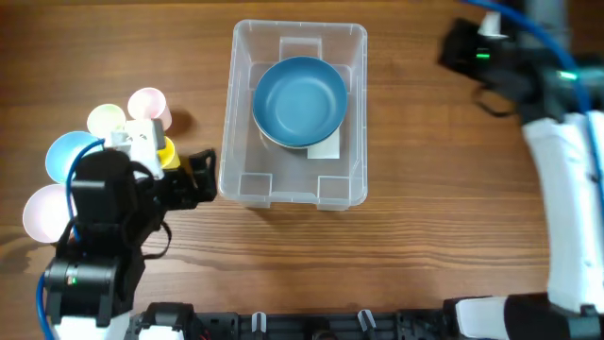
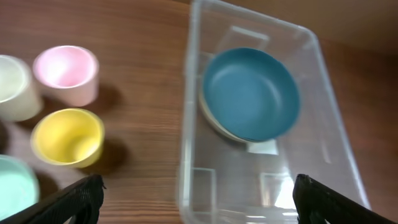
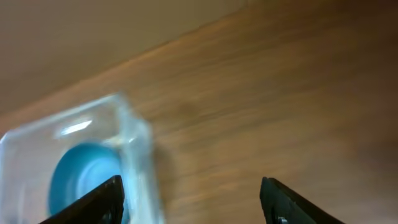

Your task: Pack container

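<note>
The clear plastic container stands at the table's middle back, with a blue bowl inside it over a lighter bowl and a white label. It also shows in the left wrist view with the blue bowl, and blurred in the right wrist view. My left gripper is open and empty, just left of the container's near left corner; its fingers straddle that corner. My right gripper is open and empty above bare table, right of the container.
Cups stand left of the container: pink, yellow, cream and a pale green one. From overhead, a light blue bowl and a pink bowl sit at the far left, partly under my left arm.
</note>
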You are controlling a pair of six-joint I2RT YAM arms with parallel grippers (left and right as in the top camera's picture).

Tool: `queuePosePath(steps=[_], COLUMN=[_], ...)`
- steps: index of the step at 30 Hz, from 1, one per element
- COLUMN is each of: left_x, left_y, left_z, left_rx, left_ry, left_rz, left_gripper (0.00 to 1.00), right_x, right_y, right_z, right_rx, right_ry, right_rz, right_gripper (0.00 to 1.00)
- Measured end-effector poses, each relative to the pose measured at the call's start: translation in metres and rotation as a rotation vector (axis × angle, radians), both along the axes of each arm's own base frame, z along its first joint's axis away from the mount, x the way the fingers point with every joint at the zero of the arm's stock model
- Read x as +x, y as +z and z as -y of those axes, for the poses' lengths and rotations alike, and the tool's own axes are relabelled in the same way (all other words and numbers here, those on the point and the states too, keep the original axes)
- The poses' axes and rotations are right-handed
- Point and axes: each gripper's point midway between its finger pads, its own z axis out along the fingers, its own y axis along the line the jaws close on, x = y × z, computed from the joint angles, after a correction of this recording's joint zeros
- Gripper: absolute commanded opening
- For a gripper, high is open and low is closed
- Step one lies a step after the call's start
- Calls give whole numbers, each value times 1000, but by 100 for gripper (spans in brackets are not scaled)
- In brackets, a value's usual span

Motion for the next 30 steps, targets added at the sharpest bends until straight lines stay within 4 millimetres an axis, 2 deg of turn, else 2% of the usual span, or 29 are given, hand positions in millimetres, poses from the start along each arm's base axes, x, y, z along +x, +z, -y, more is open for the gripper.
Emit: queuePosePath(steps=[2,4,5,6,7,10,11,13,19,23,30], left_x=[11,24,30,33,32,28,25,19,-3,-14,-30], left_y=[-3,-14,-26,-47,-60,-92,-101,-117,-136,-140,-144], left_z=[25,57,78,102,116,146,149,151,132,122,116], left_rx=[3,14,30,64,98,188,207,243,317,336,330], left_ry=[-85,-181,-236,-297,-330,-402,-411,-421,-413,-387,-376], left_rz=[-27,-67,-98,-153,-188,-259,-289,-345,-482,-544,-623], left_gripper=[94,94,94,93,90,58,49,36,35,17,16], right_x=[-11,-15,-19,-21,-22,-22,-22,-22,-23,-23,-23], right_y=[-5,-13,-20,-27,-30,-33,-33,-33,-33,-33,-34], right_z=[31,46,57,59,59,57,57,56,56,56,55], right_rx=[22,34,44,45,47,51,51,52,53,53,53], right_ry=[-70,-102,-127,-125,-120,-107,-106,-101,-97,-97,-97], right_rz=[-39,-69,-94,-113,-120,-130,-130,-130,-135,-135,-138], right_gripper=[70,70,70,70,70,69,69,69,69,69,69])
